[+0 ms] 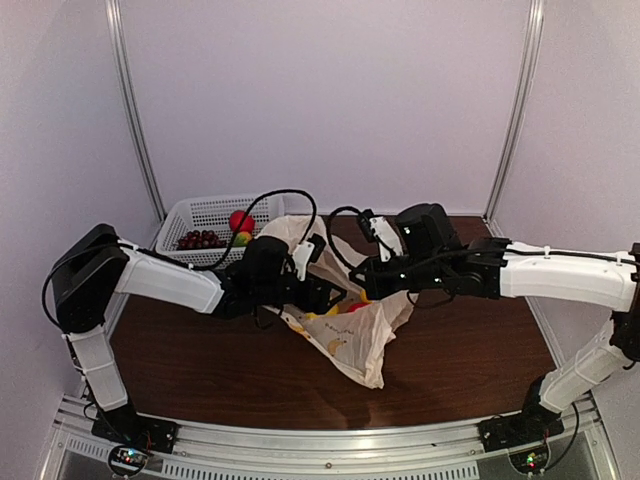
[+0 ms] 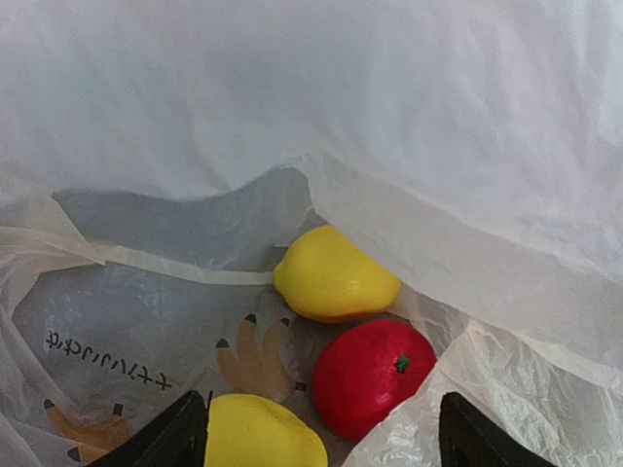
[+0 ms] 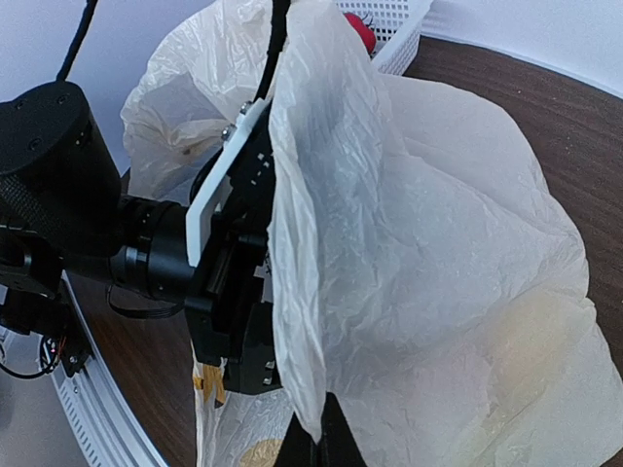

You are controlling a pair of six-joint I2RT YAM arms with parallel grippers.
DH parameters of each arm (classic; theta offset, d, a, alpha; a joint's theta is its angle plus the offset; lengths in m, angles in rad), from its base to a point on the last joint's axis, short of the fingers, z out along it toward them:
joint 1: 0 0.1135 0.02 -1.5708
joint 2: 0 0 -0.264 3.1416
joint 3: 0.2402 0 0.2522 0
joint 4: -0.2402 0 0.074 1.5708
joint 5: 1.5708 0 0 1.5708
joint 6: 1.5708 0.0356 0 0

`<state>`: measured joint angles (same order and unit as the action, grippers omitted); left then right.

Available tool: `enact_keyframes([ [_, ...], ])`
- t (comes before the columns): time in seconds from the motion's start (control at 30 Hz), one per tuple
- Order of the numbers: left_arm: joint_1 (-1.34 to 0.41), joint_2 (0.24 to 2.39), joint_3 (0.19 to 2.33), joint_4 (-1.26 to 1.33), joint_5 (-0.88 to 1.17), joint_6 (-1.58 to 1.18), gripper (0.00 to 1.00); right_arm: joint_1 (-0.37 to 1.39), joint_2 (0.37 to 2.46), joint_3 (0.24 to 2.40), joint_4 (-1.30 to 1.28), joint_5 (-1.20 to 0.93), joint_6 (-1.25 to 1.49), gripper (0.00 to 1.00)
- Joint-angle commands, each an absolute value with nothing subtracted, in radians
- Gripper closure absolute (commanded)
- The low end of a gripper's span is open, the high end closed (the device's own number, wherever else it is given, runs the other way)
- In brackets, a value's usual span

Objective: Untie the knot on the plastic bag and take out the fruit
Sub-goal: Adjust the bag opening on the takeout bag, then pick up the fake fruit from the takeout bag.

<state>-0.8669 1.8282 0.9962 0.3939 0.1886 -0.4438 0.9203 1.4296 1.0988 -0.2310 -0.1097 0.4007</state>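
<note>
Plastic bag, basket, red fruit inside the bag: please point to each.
plastic bag (image 1: 368, 350), top external view, lower flap.
basket (image 1: 205, 212), top external view, back wall.
red fruit (image 2: 373, 377), left wrist view, its centre.

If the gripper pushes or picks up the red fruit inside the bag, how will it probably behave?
The red fruit looks round and smooth, so it will probably roll if pushed and may slip from a loose grip. It lies on loose, crinkled bag film beside a yellow fruit, so it could shift sideways when touched.
</note>
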Motion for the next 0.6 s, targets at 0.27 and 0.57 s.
enact_keyframes([
  [0.27, -0.871, 1.925, 1.112, 0.282, -0.018, -0.405, 0.13, 0.920, 1.346, 1.025, -0.122, -0.115, 0.449, 1.00],
  [0.57, -0.871, 1.997, 1.150, 0.316, 0.066, -0.430, 0.09, 0.922, 1.349, 1.014, -0.098, -0.129, 0.459, 1.00],
])
